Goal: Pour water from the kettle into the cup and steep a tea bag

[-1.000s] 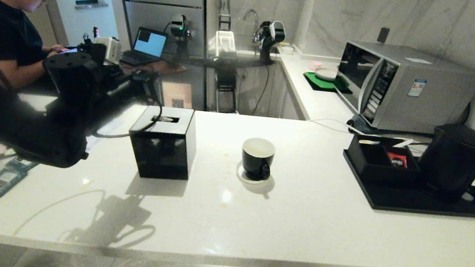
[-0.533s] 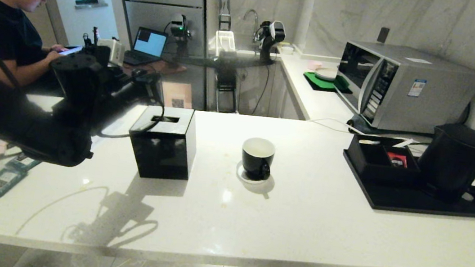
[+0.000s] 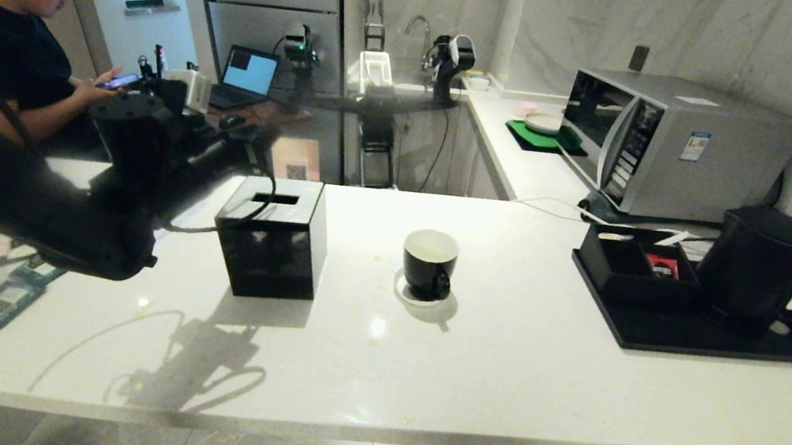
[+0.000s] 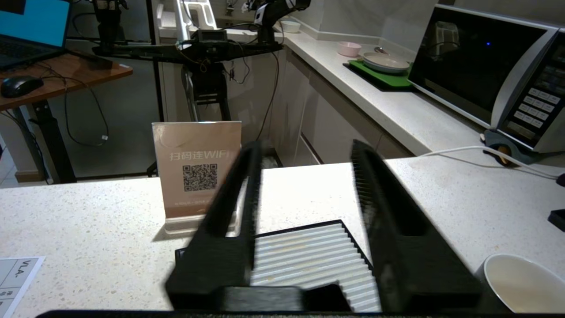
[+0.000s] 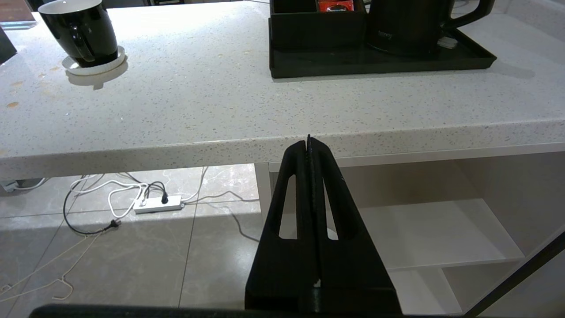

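L gripper (image 4: 304, 176): fingers apart, nothing held, above tissue box (image 3: 273, 236), left of centre. R gripper (image 5: 309, 145): shut, empty, parked below counter edge. Cup (image 3: 429, 263) at centre on coaster, looks empty. Kettle (image 3: 764, 268) at right on tray (image 3: 692, 336). No pour, no tea bag seen yet. Tissue box sits btwn L arm & cup.

1. Left arm (image 3: 63, 227): bulky matte black housing with rounded joint shells, whitish box at the wrist.
2. Black cable (image 3: 248, 197) looped loosely alongside the forearm (thin and glossy).
3. Left gripper (image 4: 304, 172): two long black fingers (image 4: 379, 212), inner faces finely ribbed.
4. Right gripper (image 5: 309, 145): two black tapered fingers, each pierced by a long slot (triangular outline overall).
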{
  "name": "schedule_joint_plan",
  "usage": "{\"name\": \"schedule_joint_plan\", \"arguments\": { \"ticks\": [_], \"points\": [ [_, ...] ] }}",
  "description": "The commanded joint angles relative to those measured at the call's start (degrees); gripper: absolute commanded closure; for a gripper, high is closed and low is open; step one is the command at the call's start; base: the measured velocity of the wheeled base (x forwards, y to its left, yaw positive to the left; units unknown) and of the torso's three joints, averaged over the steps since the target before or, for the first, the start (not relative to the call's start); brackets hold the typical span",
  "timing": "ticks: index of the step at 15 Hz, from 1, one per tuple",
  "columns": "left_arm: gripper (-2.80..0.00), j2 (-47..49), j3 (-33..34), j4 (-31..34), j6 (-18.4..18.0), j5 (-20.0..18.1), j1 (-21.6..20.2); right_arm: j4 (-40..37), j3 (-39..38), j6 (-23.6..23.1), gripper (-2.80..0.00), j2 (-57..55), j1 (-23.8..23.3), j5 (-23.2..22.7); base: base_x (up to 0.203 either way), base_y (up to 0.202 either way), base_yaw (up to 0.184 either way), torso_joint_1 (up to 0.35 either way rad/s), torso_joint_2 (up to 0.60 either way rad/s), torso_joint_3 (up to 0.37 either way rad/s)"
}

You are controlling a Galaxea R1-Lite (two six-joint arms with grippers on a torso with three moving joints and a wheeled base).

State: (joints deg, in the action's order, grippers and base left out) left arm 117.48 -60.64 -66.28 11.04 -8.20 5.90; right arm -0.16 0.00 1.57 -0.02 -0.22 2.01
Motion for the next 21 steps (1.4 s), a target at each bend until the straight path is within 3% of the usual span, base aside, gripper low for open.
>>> {"name": "schedule_joint_plan", "arguments": {
  "ticks": [1,5,15,21],
  "points": [
    [0.0,0.12,-0.18,-0.43,-0.13,-0.06,-0.01,-0.02,0.0,0.01,0.0,-0.06,-0.01,0.01,0.0,0.0,0.0,0.0,0.0,0.0],
    [0.0,0.03,-0.1,-5.44,0.21,-0.07,-0.01,-0.02,0.0,0.01,0.0,-0.06,-0.03,0.01,0.0,0.0,0.0,0.0,0.0,0.0],
    [0.0,-6.98,1.79,-4.96,0.15,-0.06,0.21,-0.02,0.0,0.01,0.0,0.0,0.02,0.01,0.0,0.0,0.0,0.0,0.0,0.0],
    [0.0,-16.91,8.54,-5.02,0.12,-0.04,1.93,-0.02,0.0,0.01,0.0,-0.02,0.01,0.01,0.0,0.0,0.0,0.0,0.0,0.0]
  ]
}}
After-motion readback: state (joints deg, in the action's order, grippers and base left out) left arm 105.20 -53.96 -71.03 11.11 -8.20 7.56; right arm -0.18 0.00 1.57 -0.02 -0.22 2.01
